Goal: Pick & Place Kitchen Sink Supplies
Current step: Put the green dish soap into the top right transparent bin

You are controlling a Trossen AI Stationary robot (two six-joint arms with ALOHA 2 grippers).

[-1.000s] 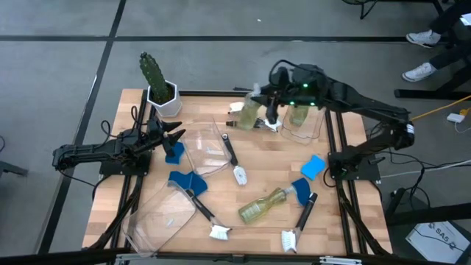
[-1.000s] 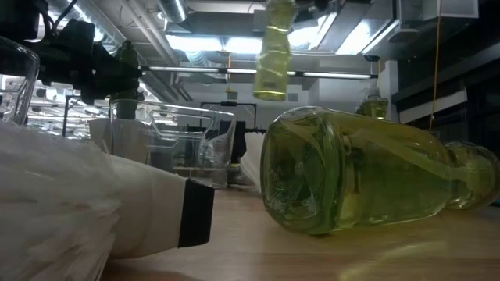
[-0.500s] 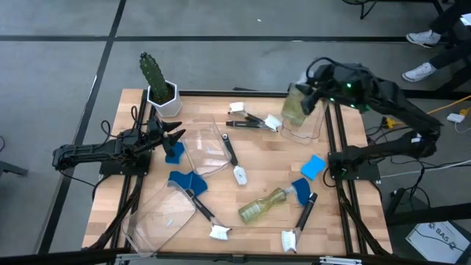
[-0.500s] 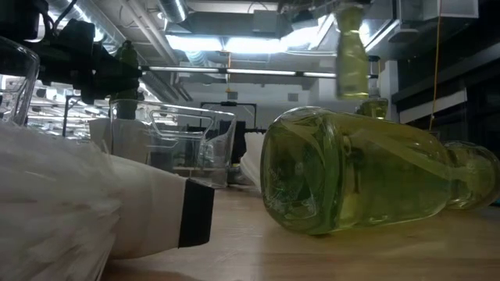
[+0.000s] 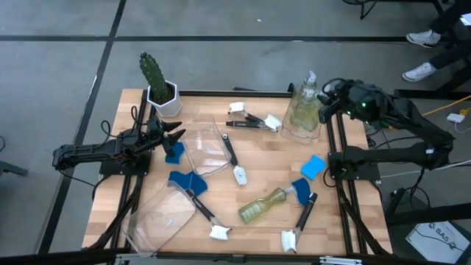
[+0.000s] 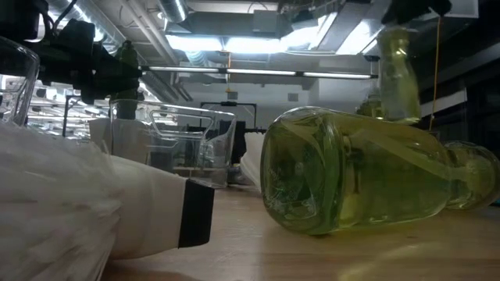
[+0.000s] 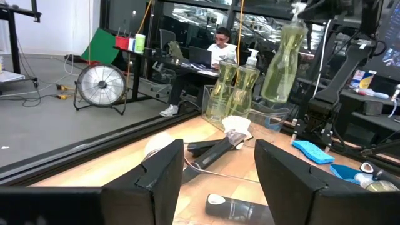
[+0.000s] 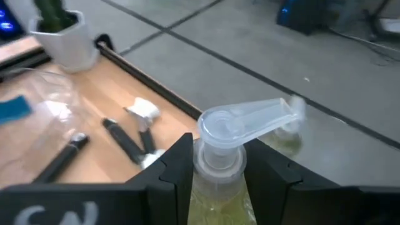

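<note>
My right gripper (image 5: 318, 99) is shut on a clear pump bottle of yellowish-green soap (image 5: 302, 110), which hangs over the clear bin (image 5: 313, 135) at the table's far right. Two more soap bottles (image 7: 234, 84) stand inside that bin. Another soap bottle (image 5: 266, 206) lies on its side near the front. Blue sponges (image 5: 313, 166) (image 5: 182, 180) and black-handled brushes (image 5: 232, 156) (image 5: 300, 221) lie flat on the wood. At the left edge my left gripper (image 5: 176, 136) rests open and level, above a blue sponge (image 5: 174, 153). My right gripper pinches the bottle's neck (image 8: 219, 164) just under the pump head (image 8: 250, 122), one finger (image 8: 176, 167) on each side. The fingers come from the table's right side, slanting a little downward. The bottle hangs below them, slightly tilted, clear of the bin.
A potted cactus (image 5: 154, 81) stands at the far left corner. Two clear bins (image 5: 206, 151) (image 5: 162, 213) lie tipped on the left half. Two brushes with white heads (image 5: 254, 121) lie at the far middle. The arm frames (image 5: 353, 165) flank the board.
My right gripper has carried the soap bottle from over the table's far middle toward the right edge, sinking a little and turning its wrist. The bottle, still lifted clear, now hangs over the right-hand bin with its pump head up.
</note>
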